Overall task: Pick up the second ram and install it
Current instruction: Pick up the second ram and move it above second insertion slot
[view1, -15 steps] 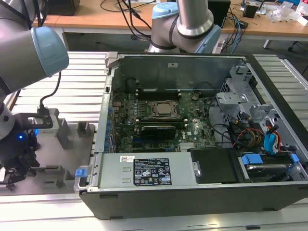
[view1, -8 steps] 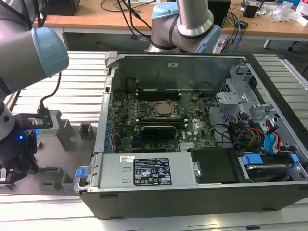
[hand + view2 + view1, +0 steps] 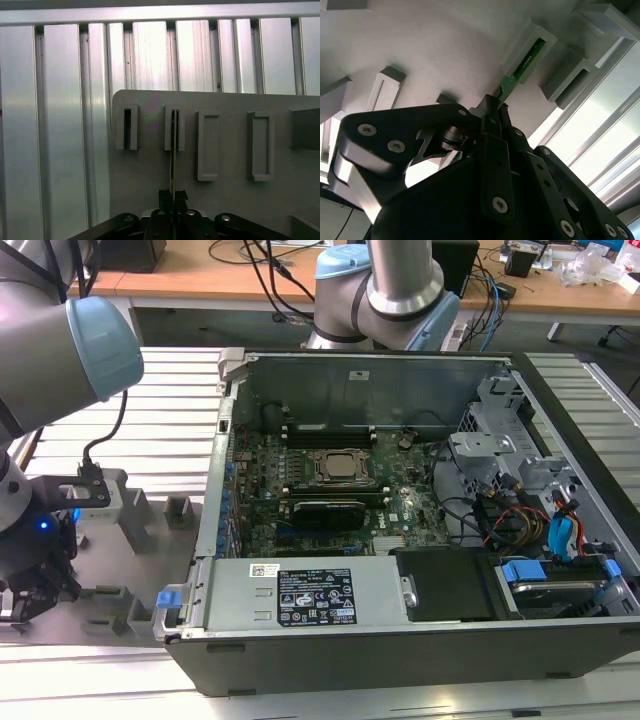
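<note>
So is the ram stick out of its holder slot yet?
No, the ram stick has one end inside the grey holder slot.

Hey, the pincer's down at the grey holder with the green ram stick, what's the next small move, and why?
Probably draw it straight out along the slot. In both wrist views the pincer looks closed on the second ram, whose far end sits in a slot of the grey holder; a sideways move could bind it.

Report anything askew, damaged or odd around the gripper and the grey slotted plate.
Nothing stands out. The long, flat green circuit-board stick runs straight from its slot in the grey slotted plate to the gripper, whose fingers are shut on it. No bend or damage shows.
</note>
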`<state>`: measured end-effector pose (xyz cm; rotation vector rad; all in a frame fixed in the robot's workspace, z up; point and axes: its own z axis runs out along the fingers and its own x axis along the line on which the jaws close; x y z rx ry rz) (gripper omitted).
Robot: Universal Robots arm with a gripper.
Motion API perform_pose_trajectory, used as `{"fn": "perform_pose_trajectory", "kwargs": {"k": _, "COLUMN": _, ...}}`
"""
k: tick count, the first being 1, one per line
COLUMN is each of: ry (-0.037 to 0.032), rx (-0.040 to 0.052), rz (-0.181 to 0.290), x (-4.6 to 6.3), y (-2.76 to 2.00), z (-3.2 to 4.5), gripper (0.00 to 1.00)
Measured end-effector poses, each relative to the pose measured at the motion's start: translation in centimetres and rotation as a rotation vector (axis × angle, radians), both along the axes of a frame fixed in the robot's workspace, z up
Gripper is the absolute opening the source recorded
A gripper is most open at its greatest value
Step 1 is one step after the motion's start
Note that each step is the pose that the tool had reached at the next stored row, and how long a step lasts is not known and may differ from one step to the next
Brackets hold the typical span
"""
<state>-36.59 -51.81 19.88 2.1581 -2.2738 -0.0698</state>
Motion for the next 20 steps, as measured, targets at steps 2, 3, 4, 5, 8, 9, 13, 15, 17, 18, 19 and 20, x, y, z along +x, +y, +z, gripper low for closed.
{"fn": "perform_pose_trajectory", "kwargs": {"k": 2, "ry": 0.0, "rx": -0.0001, "rz": 0.0, "x": 0.0, "y": 0.0, "z": -0.01, "gripper": 0.14}}
{"fn": "perform_pose_trajectory", "kwargs": {"k": 3, "ry": -0.0001, "rx": 0.0, "rz": 0.0, "x": 0.0, "y": 0.0, "z": -0.02, "gripper": 0.14}}
{"fn": "perform_pose_trajectory", "kwargs": {"k": 4, "ry": 0.0, "rx": 0.0, "rz": 0.0, "x": 0.0, "y": 0.0, "z": -0.03, "gripper": 0.14}}
{"fn": "perform_pose_trajectory", "kwargs": {"k": 5, "ry": -0.0001, "rx": 0.0, "rz": 0.0, "x": 0.0, "y": 0.0, "z": -0.04, "gripper": 0.14}}
{"fn": "perform_pose_trajectory", "kwargs": {"k": 8, "ry": -0.0003, "rx": 0.0003, "rz": 0.002, "x": 0.0, "y": 0.58, "z": -0.07, "gripper": 0.14}}
{"fn": "perform_pose_trajectory", "kwargs": {"k": 9, "ry": -0.0002, "rx": 0.0001, "rz": 0.007, "x": 0.1, "y": 1.08, "z": -0.06, "gripper": 0.14}}
{"fn": "perform_pose_trajectory", "kwargs": {"k": 13, "ry": -0.0002, "rx": -0.0053, "rz": 0.062, "x": 0.1, "y": 1.54, "z": -0.07, "gripper": 0.14}}
{"fn": "perform_pose_trajectory", "kwargs": {"k": 15, "ry": -0.0002, "rx": -0.0076, "rz": 0.133, "x": 0.1, "y": 1.55, "z": -0.06, "gripper": 0.14}}
{"fn": "perform_pose_trajectory", "kwargs": {"k": 17, "ry": -0.0002, "rx": -0.0077, "rz": 0.137, "x": 0.1, "y": 1.56, "z": -0.05, "gripper": 0.14}}
{"fn": "perform_pose_trajectory", "kwargs": {"k": 18, "ry": -0.0003, "rx": -0.0076, "rz": 0.137, "x": 0.1, "y": 1.56, "z": -0.06, "gripper": 0.14}}
{"fn": "perform_pose_trajectory", "kwargs": {"k": 19, "ry": -0.0003, "rx": -0.0082, "rz": 0.137, "x": 0.1, "y": 1.56, "z": -0.06, "gripper": 0.14}}
{"fn": "perform_pose_trajectory", "kwargs": {"k": 20, "ry": -0.0003, "rx": -0.0098, "rz": 0.137, "x": 0.1, "y": 1.56, "z": -0.07, "gripper": 0.14}}
